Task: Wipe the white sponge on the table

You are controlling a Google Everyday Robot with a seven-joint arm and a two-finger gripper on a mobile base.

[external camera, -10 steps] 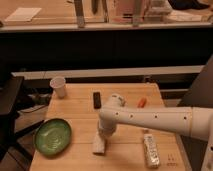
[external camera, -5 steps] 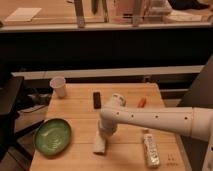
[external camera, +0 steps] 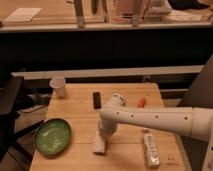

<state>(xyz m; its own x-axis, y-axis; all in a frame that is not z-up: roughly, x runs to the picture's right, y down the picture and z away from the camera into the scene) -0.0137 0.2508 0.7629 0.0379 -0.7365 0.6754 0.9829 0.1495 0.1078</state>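
Behind the worktop (external camera: 75,97) runs a dark wall (external camera: 100,52) under a pale ledge (external camera: 50,26); black furniture (external camera: 7,107) stands to its left. The gripper (external camera: 102,136) hangs low over its front.

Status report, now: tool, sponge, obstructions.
Tool low over white sponge, front centre of table. Green plate view-left, bottle view-right, both apart from it.

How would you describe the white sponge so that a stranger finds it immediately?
On the wooden table, follow the robot's white arm down to its claw, near the front edge between the green plate and the lying clear bottle. The white sponge is the small pale block directly under the claw. Unlike the bottle it is short and blocky; unlike the plate, rectangular.
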